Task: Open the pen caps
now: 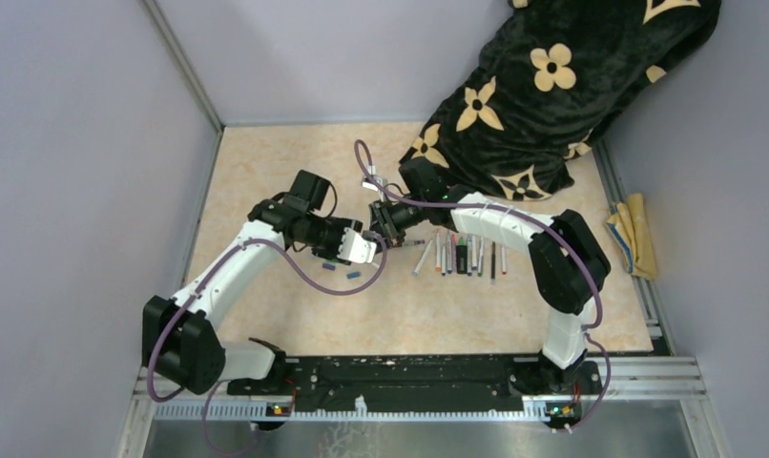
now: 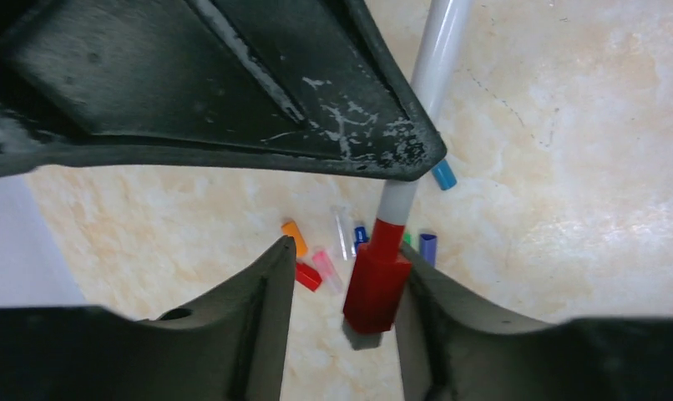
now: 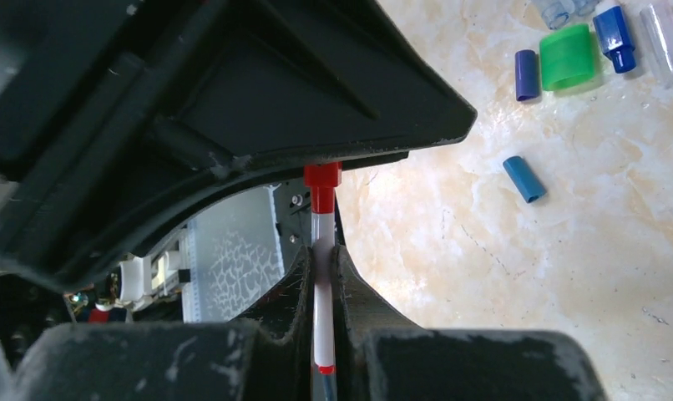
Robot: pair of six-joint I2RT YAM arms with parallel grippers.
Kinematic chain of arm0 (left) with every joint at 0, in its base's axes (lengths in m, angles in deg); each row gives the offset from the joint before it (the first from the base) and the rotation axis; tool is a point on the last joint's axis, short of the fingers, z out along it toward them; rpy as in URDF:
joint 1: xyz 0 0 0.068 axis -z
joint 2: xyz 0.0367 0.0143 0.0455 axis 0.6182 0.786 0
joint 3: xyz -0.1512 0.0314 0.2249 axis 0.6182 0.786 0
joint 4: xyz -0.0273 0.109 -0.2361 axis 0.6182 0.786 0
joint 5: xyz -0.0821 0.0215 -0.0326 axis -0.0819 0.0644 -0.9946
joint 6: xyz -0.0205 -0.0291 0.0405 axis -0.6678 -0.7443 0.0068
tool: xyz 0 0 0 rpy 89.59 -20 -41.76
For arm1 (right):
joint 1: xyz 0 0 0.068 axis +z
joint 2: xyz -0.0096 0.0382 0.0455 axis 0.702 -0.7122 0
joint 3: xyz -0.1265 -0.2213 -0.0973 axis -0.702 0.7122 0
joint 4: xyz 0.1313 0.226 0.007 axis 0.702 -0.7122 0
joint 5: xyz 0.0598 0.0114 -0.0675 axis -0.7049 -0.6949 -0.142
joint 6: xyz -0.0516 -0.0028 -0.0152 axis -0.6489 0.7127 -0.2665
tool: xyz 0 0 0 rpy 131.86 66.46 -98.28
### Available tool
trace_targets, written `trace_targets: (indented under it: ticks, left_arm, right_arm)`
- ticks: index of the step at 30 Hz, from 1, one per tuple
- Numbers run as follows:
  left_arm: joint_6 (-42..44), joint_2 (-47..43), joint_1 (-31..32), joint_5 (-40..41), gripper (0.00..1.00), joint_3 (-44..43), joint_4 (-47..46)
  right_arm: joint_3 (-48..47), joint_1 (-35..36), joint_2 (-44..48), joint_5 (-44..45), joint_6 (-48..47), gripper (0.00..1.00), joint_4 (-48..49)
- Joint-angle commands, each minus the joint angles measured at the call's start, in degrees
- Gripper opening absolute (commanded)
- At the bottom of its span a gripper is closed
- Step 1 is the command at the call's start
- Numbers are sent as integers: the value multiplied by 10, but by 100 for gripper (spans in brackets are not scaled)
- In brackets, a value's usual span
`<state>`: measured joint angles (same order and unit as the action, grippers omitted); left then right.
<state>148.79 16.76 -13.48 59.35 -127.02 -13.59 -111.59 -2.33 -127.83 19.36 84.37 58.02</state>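
Observation:
My right gripper [image 3: 321,259] is shut on the white barrel of a pen [image 3: 321,288] and holds it above the table. The pen's red cap [image 2: 376,284] is on its end and sits between my left gripper's fingers [image 2: 347,259]. The cap rests against the right finger [image 2: 425,292], with a wide gap to the left finger [image 2: 270,284], so the left gripper is open. In the top view the two grippers meet, the left [image 1: 366,246] just below the right [image 1: 384,225]. Several loose caps lie below: orange [image 2: 295,238], red [image 2: 308,276], blue [image 3: 524,179], green [image 3: 567,56].
A row of pens [image 1: 462,254] lies on the table right of the grippers, with a thin dark stick [image 1: 492,260] among them. A black flowered blanket [image 1: 552,86] fills the back right corner. A yellow cloth [image 1: 633,234] lies at the right edge.

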Motion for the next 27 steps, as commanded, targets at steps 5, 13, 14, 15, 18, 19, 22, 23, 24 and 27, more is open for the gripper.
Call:
trace_targets:
  ticks: [5,13,14,15,18,19,22,23,24,27]
  left_arm:
    - [26,-19,19,37,15,25,3]
    - [14,-25,26,35,0,21,-5]
    - [14,-24,27,36,0,21,-5]
    - [15,-24,27,37,0,22,-6]
    - [19,-24,27,43,0,22,-6]
    - [21,-23,26,50,0,23,-7]
    - [19,-19,26,88,0,26,-19]
    - [13,-17,26,104,0,28,-26]
    - [14,-13,26,123,0,33,-34]
    - [27,6,17,165,0,43,-55]
  right_arm:
    - [-22,2,-11,-9,14,0,20]
    - [27,17,-25,-16,96,23,134]
    - [32,17,-27,-22,107,23,150]
    - [35,17,-28,-27,115,20,161]
    - [32,16,-29,-24,108,1,145]
    - [29,15,-27,-18,98,0,130]
    - [39,5,-11,-8,76,0,97]
    - [45,1,-3,-4,64,0,84]
    - [53,-5,9,1,51,0,70]
    - [84,-25,35,26,20,0,28]
